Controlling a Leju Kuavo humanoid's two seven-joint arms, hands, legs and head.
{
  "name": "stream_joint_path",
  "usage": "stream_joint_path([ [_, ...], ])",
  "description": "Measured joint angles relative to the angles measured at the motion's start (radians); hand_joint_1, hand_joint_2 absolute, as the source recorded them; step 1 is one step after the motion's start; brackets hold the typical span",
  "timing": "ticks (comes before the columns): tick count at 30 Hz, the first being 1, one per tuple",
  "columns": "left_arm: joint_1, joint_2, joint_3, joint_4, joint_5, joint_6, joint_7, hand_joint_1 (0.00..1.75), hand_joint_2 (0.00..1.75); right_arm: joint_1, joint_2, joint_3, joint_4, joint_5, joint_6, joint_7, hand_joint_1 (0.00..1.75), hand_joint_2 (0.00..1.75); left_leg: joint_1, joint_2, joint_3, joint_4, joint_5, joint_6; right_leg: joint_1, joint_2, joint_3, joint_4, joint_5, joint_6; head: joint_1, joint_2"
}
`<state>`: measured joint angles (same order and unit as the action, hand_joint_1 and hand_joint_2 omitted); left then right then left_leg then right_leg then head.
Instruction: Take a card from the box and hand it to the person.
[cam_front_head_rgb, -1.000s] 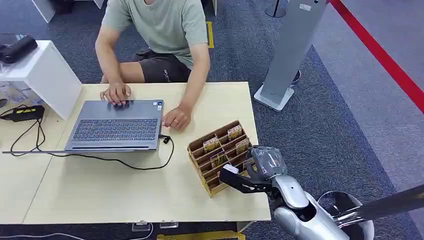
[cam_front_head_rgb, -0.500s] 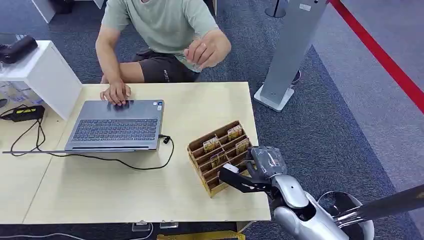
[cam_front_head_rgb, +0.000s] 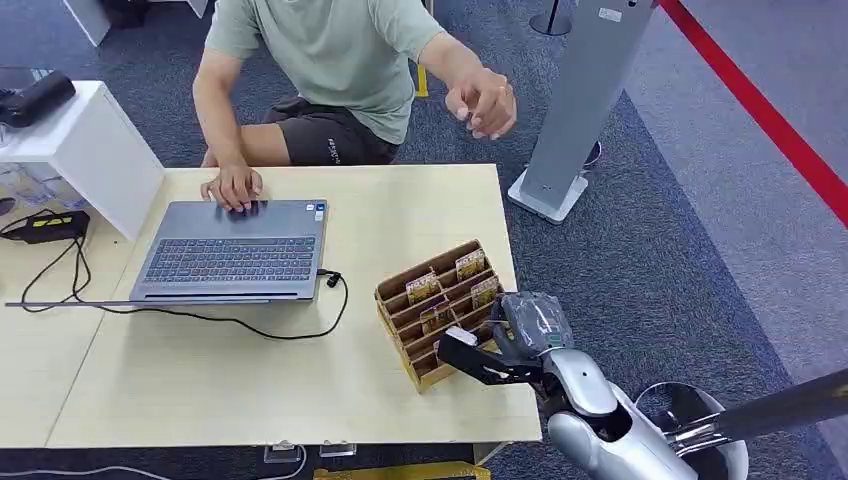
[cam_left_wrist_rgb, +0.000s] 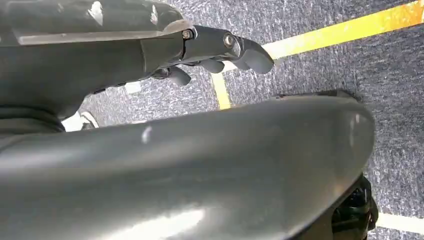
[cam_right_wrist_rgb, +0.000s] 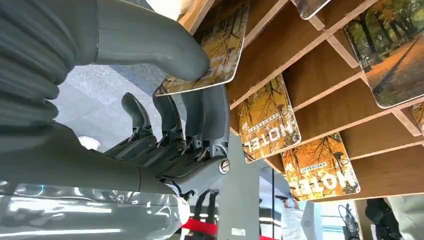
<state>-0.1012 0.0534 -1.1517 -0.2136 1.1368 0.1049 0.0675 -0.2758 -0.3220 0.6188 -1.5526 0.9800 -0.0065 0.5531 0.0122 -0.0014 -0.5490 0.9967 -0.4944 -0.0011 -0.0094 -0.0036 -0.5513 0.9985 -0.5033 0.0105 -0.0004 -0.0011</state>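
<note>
Head view: even, bright overhead lighting, with soft, short shadows under the laptop (cam_front_head_rgb: 232, 250) and the card box (cam_front_head_rgb: 437, 312) on the bench (cam_front_head_rgb: 250, 380). No hard glare on the bench surface. The person's raised hand (cam_front_head_rgb: 482, 100) at the far side shows slight motion blur. The silver right forearm (cam_front_head_rgb: 600, 420) carries small bright highlights.

Left wrist view: the close dark body panel (cam_left_wrist_rgb: 190, 170) is out of focus, with a pale reflected sheen.

Right wrist view: cards (cam_right_wrist_rgb: 267, 117) sharp and warmly lit; the robot hand (cam_right_wrist_rgb: 150, 45) is soft with nearness.

Silver arm (cam_front_head_rgb: 600, 420), grey ribbed cover, dark fingers (cam_right_wrist_rgb: 170, 120)
</note>
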Motion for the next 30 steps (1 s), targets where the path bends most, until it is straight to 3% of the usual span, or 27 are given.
stream_joint_path([
  [8,0.0,0.0,0.0,0.0,0.002,-0.002,-0.001,0.0,0.0,-0.008,0.006,0.004,-0.063,0.037,-0.033,-0.043,1.38,1.75,0.0,0.0,0.0,0.0,0.0,0.0,0.0,0.0,0.0,0.0,0.0,0.0,0.001,0.0],
  [14,0.0,0.0,0.0,0.0,0.002,-0.002,-0.002,0.0,0.0,-0.066,0.015,0.008,-0.153,0.042,-0.12,-0.101,1.38,1.75,0.0,0.0,0.0,0.0,0.0,0.0,0.0,0.0,0.0,0.0,0.0,0.0,-0.001,0.0],
  [20,0.0,0.0,0.0,0.0,0.002,-0.001,-0.002,0.0,0.0,-0.087,0.018,0.01,-0.167,0.031,-0.134,-0.106,1.38,1.75,0.0,0.0,0.0,0.0,0.0,0.0,0.0,0.0,0.0,0.0,0.0,0.0,-0.001,0.0],
  [21,-0.001,0.0,-0.001,0.0,-0.007,-0.001,-0.003,0.0,0.0,-0.175,0.032,0.021,-0.174,-0.03,-0.15,-0.112,1.38,1.75,0.0,0.0,0.0,0.0,0.0,0.0,0.0,0.0,0.0,0.0,0.0,0.0,0.001,0.0],
  [26,-0.004,-0.001,-0.018,0.0,-0.022,-0.004,0.008,0.0,0.0,-0.236,0.055,0.029,-0.109,-0.064,-0.181,-0.145,1.38,1.75,0.0,0.0,-0.001,0.0,0.0,0.0,0.0,0.0,0.0,0.0,0.0,0.0,0.0,0.0],
  [30,-0.009,-0.005,-0.031,0.0,-0.033,-0.01,0.017,0.0,0.0,-0.278,0.101,0.041,0.016,-0.074,-0.244,-0.185,1.38,1.75,0.0,0.0,-0.001,0.0,0.001,0.0,0.0,0.0,0.0,0.001,0.0,0.0,-0.002,0.0],
])
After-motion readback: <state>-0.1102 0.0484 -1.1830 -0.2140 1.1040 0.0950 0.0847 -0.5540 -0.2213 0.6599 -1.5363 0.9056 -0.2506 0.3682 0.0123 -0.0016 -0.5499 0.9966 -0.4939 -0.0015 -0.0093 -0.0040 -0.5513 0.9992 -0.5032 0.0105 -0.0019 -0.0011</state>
